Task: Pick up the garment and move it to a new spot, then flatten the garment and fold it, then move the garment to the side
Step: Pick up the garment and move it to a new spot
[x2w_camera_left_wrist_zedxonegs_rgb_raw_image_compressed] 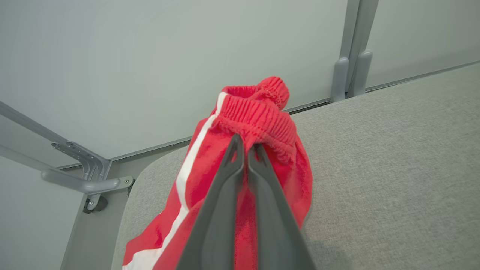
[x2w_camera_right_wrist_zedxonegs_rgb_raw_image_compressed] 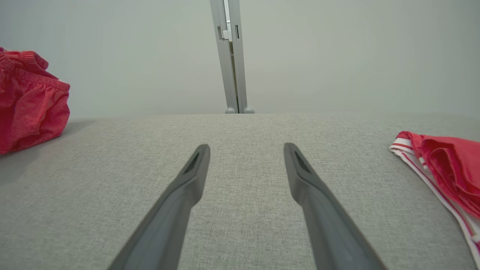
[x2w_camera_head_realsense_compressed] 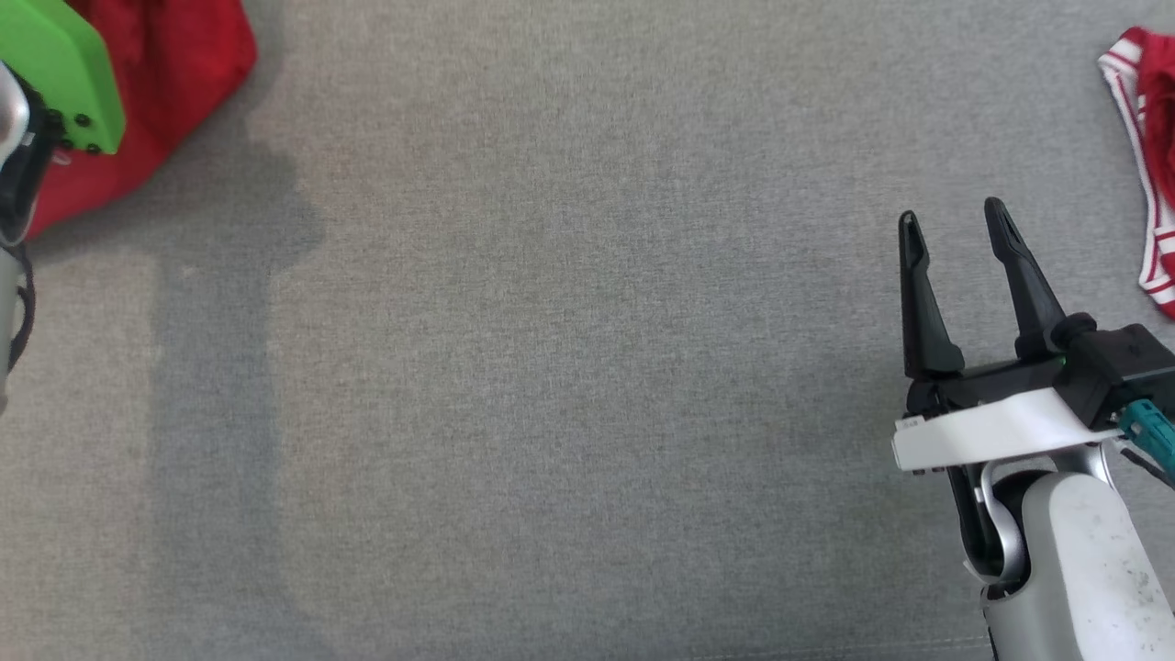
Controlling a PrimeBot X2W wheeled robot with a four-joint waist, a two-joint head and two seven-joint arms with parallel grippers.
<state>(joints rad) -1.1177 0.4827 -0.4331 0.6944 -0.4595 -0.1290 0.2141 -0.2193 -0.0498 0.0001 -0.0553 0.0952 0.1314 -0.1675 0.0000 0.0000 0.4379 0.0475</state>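
Observation:
The garment [x2w_camera_left_wrist_zedxonegs_rgb_raw_image_compressed: 258,120] is red with a white side stripe and a ribbed waistband, bunched up at the table's far left corner. My left gripper [x2w_camera_left_wrist_zedxonegs_rgb_raw_image_compressed: 245,148] is shut on the fabric just under the waistband, which rises above the fingertips. In the head view the garment [x2w_camera_head_realsense_compressed: 174,101] lies at the top left, partly hidden by my left arm's green cover [x2w_camera_head_realsense_compressed: 60,69]. The right wrist view has the garment [x2w_camera_right_wrist_zedxonegs_rgb_raw_image_compressed: 30,101] at its left edge. My right gripper [x2w_camera_head_realsense_compressed: 953,216] [x2w_camera_right_wrist_zedxonegs_rgb_raw_image_compressed: 246,148] stands open over bare table at the right, holding nothing.
The table [x2w_camera_head_realsense_compressed: 569,367] is covered in grey cloth. A second red piece with red-and-white striped trim [x2w_camera_head_realsense_compressed: 1147,156] [x2w_camera_right_wrist_zedxonegs_rgb_raw_image_compressed: 446,168] lies at the right edge. Pale wall panels with grey metal posts [x2w_camera_right_wrist_zedxonegs_rgb_raw_image_compressed: 230,56] and a bracket [x2w_camera_left_wrist_zedxonegs_rgb_raw_image_compressed: 86,168] close off the far side.

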